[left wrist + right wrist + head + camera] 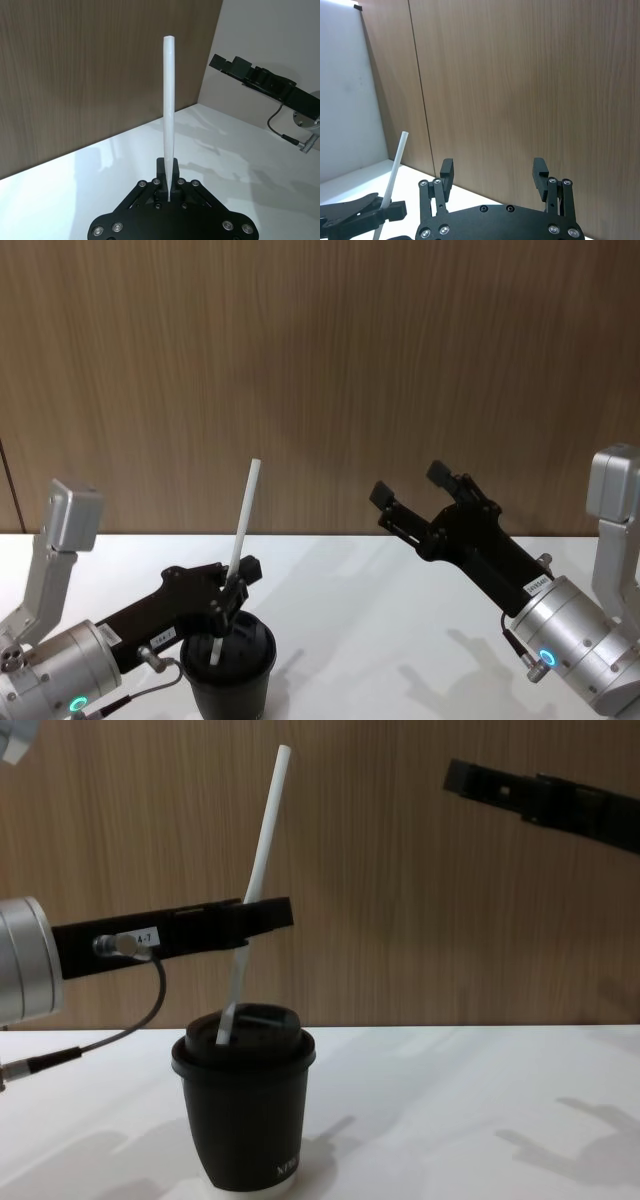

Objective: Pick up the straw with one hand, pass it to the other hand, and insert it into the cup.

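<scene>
One gripper, the left (pixel 238 585), pinches the straw (pixel 243 518) in its jaws over the cup (pixel 246 1110); the right gripper (pixel 415 495) idles wide. Pressing straight down suits best.

Each arm is built from a silver cylindrical wrist with a glowing ring light, grey bracket and thin black cable, ending in a long black screw-studded hand, the left hand (pixel 236 585) white-labelled like the right hand (pixel 412 486).
</scene>
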Motion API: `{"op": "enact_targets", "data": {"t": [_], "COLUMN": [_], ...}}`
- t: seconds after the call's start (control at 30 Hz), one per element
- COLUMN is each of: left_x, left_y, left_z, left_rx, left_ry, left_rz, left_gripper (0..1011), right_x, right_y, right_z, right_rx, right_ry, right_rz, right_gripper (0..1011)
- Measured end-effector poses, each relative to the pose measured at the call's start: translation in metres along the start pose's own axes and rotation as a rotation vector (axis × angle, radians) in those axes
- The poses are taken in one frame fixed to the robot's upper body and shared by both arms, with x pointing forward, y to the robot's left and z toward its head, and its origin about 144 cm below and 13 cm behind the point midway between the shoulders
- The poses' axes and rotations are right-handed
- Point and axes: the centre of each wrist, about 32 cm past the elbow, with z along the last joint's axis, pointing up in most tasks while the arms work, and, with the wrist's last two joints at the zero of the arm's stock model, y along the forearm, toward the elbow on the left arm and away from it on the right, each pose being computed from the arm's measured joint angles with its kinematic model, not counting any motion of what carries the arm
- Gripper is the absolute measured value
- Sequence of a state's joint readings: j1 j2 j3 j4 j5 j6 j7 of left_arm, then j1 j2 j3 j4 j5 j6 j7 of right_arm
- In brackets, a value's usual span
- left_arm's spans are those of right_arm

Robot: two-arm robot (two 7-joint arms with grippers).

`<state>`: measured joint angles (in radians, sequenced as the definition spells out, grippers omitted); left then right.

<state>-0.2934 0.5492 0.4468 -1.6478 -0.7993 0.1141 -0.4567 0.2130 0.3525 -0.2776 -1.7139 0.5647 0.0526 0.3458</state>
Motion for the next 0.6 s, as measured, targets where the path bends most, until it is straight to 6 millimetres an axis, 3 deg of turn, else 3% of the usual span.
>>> {"op": "enact_targets", "data": {"t": [0.3, 0.6], "left_x": [-0.0026, -0.0048], "left_y": [0.0045, 0.0081], "left_z": [-0.0010, -0.0013], "left_rx": [0.009, -0.007], "left_ry": [-0.009, -0.016], "left_rz": [0.007, 0.019], "left_gripper": [194, 489], "right_x": [0.0000, 0.0000], "right_y": [0.0000, 0.0000], "right_z": [0.0000, 0.0000], "right_rx": [0.000, 0.000], "right_ry": [0.000, 0.000], "right_rz": [0.000, 0.000], "right_gripper": [1000, 1000]}}
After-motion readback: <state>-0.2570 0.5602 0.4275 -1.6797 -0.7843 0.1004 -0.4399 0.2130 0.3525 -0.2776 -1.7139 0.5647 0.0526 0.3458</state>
